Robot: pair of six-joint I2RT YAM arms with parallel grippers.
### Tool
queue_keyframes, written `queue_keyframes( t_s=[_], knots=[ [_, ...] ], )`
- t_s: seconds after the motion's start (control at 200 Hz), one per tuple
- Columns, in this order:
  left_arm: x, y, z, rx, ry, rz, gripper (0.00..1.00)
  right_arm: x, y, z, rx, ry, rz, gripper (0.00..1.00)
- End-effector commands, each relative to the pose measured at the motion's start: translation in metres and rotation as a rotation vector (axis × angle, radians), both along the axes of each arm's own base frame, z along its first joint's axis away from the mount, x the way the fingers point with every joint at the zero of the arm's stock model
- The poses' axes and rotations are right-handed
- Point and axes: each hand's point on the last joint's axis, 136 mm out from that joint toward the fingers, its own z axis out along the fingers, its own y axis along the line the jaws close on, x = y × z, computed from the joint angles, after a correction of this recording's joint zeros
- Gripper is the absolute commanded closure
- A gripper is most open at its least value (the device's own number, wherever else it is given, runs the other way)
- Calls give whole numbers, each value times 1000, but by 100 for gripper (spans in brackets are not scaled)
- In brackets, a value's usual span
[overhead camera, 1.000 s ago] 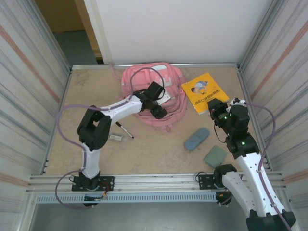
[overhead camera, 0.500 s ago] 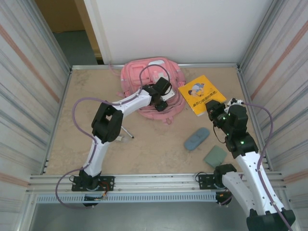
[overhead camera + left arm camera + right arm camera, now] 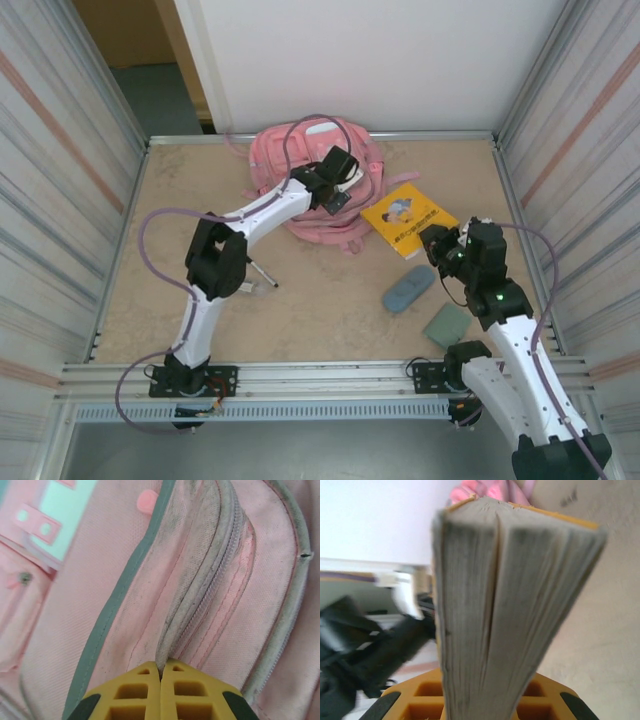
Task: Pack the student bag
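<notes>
- Pink fabric marks the backpack (image 3: 300, 160), which lies flat at the far middle of the table (image 3: 180, 210), close to the back wall, with its front pockets facing up.
- Left gripper (image 3: 161, 670) sits on top of the backpack with its yellow fingertips (image 3: 137, 690) pressed together, and a raised fold of cloth beside the zip (image 3: 210, 587) runs into the seam between them.
- That pinch looks meant to lift the lip of the pocket so the mouth can be pulled apart. Whether the zip is undone along its whole length cannot be told from here.
- Right gripper (image 3: 487, 700) is clamped narrowly on a yellow book (image 3: 403, 212), gripping it at the near edge. The wrist view looks straight along the grey page edges.
- Holding the book by one end leaves the far end free, and that end points toward the backpack. This would suit sliding it in edge-first once a gap is held wide.
- The book is just beside the backpack's right side, but I cannot tell if the two touch.
- A blue-grey pencil case (image 3: 408, 288) and a green pad (image 3: 446, 325) lie on the table near the right arm, and a pen (image 3: 262, 270) lies near the left arm. All three are well apart from the backpack, so most of the packing seems to be ahead.
- A thin pinch of cloth may slip out when pulled.
</notes>
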Motion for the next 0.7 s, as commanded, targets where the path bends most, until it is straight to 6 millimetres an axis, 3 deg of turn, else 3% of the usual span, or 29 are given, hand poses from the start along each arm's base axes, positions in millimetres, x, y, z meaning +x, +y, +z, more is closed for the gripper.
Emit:
queue_keyframes(
  t_s=[0.0,0.155,0.256,0.446,0.491,0.697],
  knots=[
    [9,7,95,-79,-200,53,100,-8,24,7,112,10,98,100],
    [22,17,130,-68,-311,116,100,-9,46,12,166,21,186,100],
    [23,10,144,-87,-324,90,100,1,59,8,159,39,254,100],
    [9,2,169,-151,-326,70,100,34,81,19,195,-44,290,100],
    [4,2,177,-175,-325,68,100,43,83,29,207,-89,279,100],
    [-10,2,197,-291,-296,89,100,86,90,40,201,-169,201,100]
  ],
)
